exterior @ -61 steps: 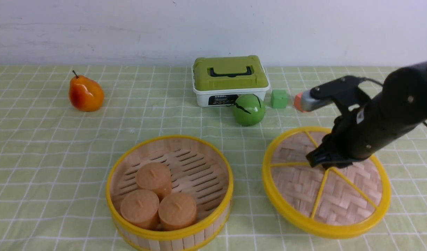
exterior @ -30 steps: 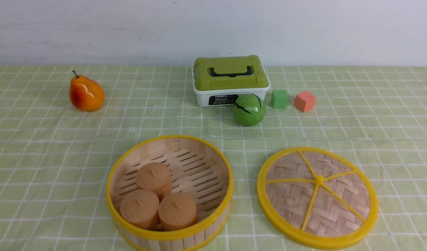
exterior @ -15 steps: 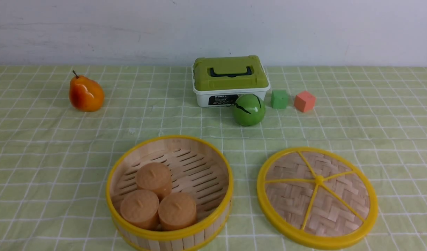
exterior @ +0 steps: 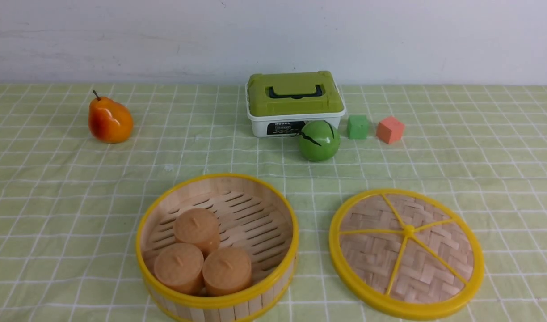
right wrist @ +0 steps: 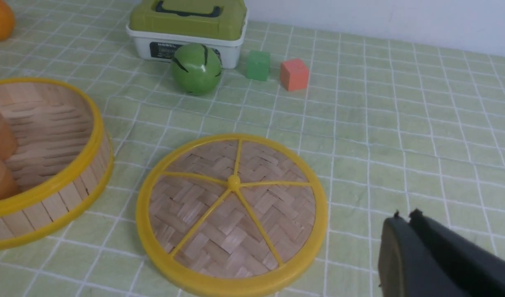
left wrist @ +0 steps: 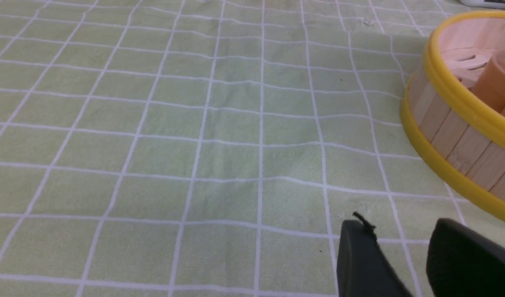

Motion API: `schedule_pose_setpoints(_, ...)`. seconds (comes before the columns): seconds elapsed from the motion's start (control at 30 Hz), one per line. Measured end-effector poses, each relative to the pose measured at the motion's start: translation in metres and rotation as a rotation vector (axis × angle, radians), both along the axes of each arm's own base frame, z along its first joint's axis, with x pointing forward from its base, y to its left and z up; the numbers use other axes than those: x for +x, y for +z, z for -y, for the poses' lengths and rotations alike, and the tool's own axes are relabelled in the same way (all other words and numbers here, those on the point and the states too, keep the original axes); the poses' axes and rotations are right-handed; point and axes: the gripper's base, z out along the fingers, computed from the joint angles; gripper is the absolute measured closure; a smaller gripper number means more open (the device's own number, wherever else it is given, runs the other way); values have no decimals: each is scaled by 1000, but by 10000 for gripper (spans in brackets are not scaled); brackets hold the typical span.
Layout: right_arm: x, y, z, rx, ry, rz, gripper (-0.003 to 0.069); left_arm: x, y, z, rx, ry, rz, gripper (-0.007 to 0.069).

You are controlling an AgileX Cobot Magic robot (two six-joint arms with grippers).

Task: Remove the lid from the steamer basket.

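And here's the lid [exterior: 372,255], woven pale bamboo with a thick yellow rim, lying flat on the tabletop [exterior: 501,188] towards its near right corner, its five yellow spokes meeting at the centre knob [exterior: 408,230]. It's off the steamer basket [exterior: 251,297], which sits just to its left, close to the near edge and a little left of the middle, the two clearly apart. Look inside the basket: three round brown pieces [exterior: 196,228] bunched on the left of the slotted floor, two at the front, one behind. Over to the hands: the right hand [right wrist: 408,222] is closed, tips together, gripping nothing, well clear of the lid. The left hand [left wrist: 401,227] is open, tablecloth showing between its fingers, nothing held, near the outer wall of the basket without touching it. Moving farther out, a green ball [exterior: 319,141] with black stripes sits beyond the gap between basket and lid, right in front of the white box [exterior: 260,127] with its olive-green top and black handle, around the middle of the far edge. Just right of the box comes a green cube [exterior: 358,127], then a coral cube [exterior: 390,130]. And away towards the far left corner, upright, stands an orange-red pear [exterior: 110,120] with a dark stem.
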Motion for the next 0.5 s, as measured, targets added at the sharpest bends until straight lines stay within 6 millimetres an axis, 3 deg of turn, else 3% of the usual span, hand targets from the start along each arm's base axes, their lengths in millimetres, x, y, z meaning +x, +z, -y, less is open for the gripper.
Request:
schedule_pose_setpoints(0.17,14,-22,-11,-41,88,156,657,0,0,0,0,0,0,386)
schedule_pose_setpoints(0.33,18,-88,-8,24,25,223,651,0,0,0,0,0,0,386)
schedule_pose_setpoints(0.5,6,-129,6,53,-157,260,645,0,0,0,0,0,0,386)
